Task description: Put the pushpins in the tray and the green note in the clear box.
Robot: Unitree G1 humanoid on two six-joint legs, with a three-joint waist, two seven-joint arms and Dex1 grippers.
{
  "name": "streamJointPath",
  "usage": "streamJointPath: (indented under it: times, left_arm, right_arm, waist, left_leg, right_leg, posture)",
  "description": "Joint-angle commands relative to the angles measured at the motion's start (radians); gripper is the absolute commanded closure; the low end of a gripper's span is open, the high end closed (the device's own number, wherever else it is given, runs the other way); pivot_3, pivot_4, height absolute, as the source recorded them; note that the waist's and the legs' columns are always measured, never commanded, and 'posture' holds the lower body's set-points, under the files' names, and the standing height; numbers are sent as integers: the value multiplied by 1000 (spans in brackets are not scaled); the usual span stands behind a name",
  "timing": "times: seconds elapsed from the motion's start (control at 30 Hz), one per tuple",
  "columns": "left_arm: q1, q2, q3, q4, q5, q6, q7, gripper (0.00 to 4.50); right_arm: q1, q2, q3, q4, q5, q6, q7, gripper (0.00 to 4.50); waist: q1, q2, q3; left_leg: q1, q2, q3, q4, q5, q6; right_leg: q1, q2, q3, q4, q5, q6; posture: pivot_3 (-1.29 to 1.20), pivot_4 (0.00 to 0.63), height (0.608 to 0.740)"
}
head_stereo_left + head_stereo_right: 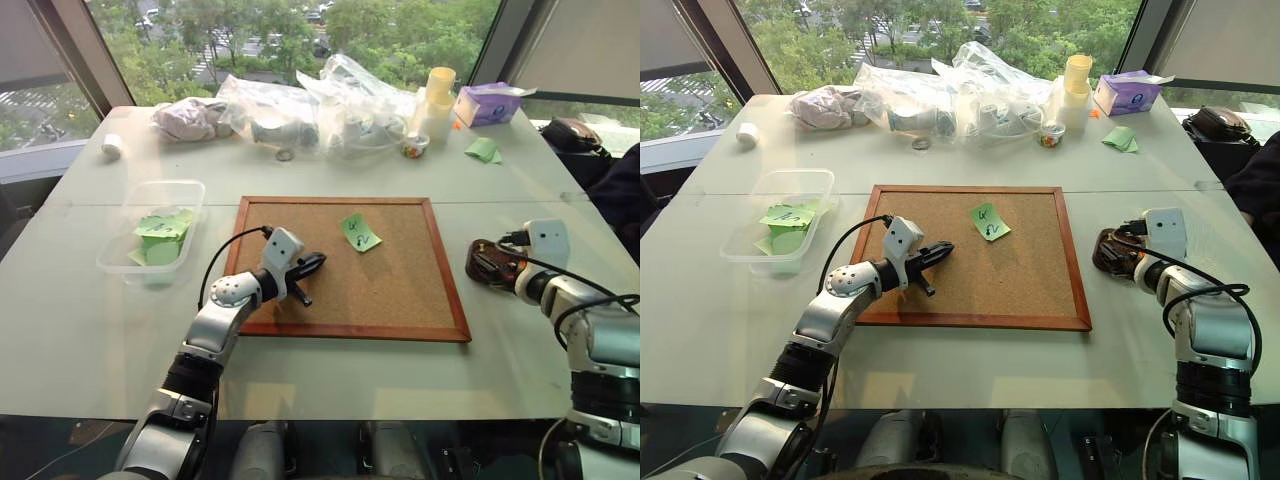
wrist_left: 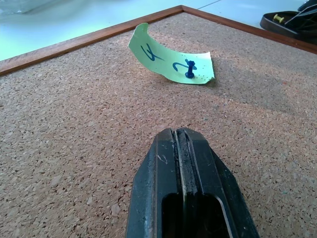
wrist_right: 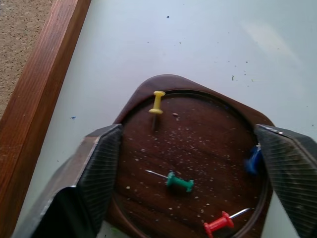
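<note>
Light-green square note point(image 1: 360, 232), pinned by a blue pushpin point(image 2: 189, 70), lies mid-frame on the corkboard point(image 1: 400, 290), up-right of the closed left gripper point(image 1: 312, 265); right gripper point(image 3: 190, 168) gapes over the reddish-brown tray point(image 3: 198, 129), right edge.

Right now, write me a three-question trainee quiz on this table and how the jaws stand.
1. True or false: the green note lies loose on the corkboard with no pin through it.
2. Which colour of pushpin is not seen in the tray? A) yellow B) green C) white D) red
3. Fill in: the left gripper has its jaws ____, and the right gripper has its jaws ____ over the tray.

Key:
1. False; a blue pushpin holds it.
2. C; the yellow pushpin, green pushpin and red pushpin lie in it.
3. shut; open
</note>
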Motion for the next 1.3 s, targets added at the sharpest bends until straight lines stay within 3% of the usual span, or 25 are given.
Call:
streamJointPath:
  times: [0.03, 0.23, 0.5, 0.77, 0.87, 1.1, 1.3]
  left_arm:
    - [26, 14, 2, 44, 15, 22, 3, 4500]
    - [17, 13, 2, 54, 15, 20, 2, 4500]
    - [12, 15, 3, 54, 16, 19, 5, 4500]
    - [30, 21, 10, 30, 14, 27, 15, 4500]
    - [35, 21, 10, 23, 14, 30, 18, 4500]
    - [39, 24, 11, 16, 13, 33, 23, 4500]
    - [45, 27, 13, 9, 12, 35, 27, 4500]
  right_arm:
    - [-51, -22, -2, -99, 49, 3, 32, 109]
    - [-149, 60, 132, -180, 119, 54, 64, 109]
    - [-240, 192, 335, -46, 69, -56, 73, 109]
    - [-265, 246, 423, 39, 30, -144, 90, 109]
    - [-275, 261, 430, 81, 19, -167, 91, 970]
    - [-288, 276, 464, 180, -31, -238, 102, 4480]
    - [-268, 263, 489, 178, -67, -245, 122, 4480]
  waist:
    - [0, 0, 0]
    - [-1, 0, 0]
    - [1, 0, 0]
    - [-2, 0, 0]
    - [-4, 0, 0]
    - [-5, 0, 0]
    - [-7, 0, 0]
  left_leg:
    - [0, 0, 0, 0, -1, 1]
    - [0, 1, -1, 0, -1, 1]
    - [0, 0, 0, 0, 0, 1]
    - [0, 0, 0, 0, 2, -3]
    - [0, 0, 0, 0, 2, -4]
    - [0, 0, 0, 0, 2, -4]
    - [1, 1, 0, 0, 2, -4]
  right_leg:
    - [0, 0, 0, 0, 0, 0]
    - [0, 0, 0, 0, 0, 0]
    - [0, 0, 0, 0, 0, 0]
    - [0, 0, 0, 0, 0, 0]
    - [0, 0, 0, 0, 0, 0]
    - [0, 0, 0, 0, 0, 0]
    - [0, 1, 0, 0, 0, 0]
  posture:
    - [0, 150, 740]
    - [0, 150, 740]
    - [0, 150, 740]
    - [0, 150, 740]
    - [0, 150, 740]
    - [0, 150, 740]
    - [0, 150, 740]
